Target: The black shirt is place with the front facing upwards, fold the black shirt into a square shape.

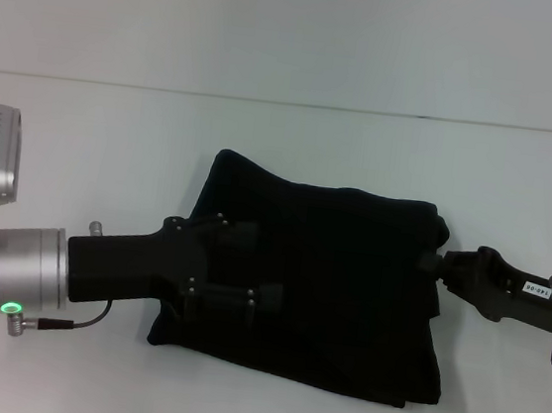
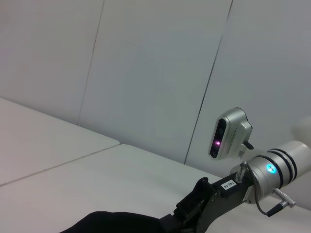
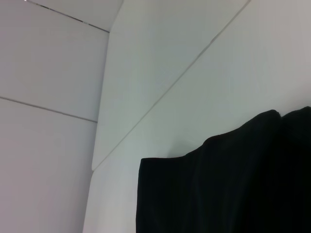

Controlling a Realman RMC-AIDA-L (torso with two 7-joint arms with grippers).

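The black shirt (image 1: 346,294) is lying as a soft, roughly square, folded bundle on the smooth white counter (image 1: 283,148), showing no lettering. The left gripper (image 1: 238,277) is reaching over its left edge while the right gripper (image 1: 441,263) is touching its right edge; the left gripper's jaws are open, and the right gripper's are closing.

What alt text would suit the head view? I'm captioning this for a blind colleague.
A black shirt, folded into a rough rectangle, lies on a white table. The left end effector reaches over the shirt's left part, and the right end effector meets its right edge.
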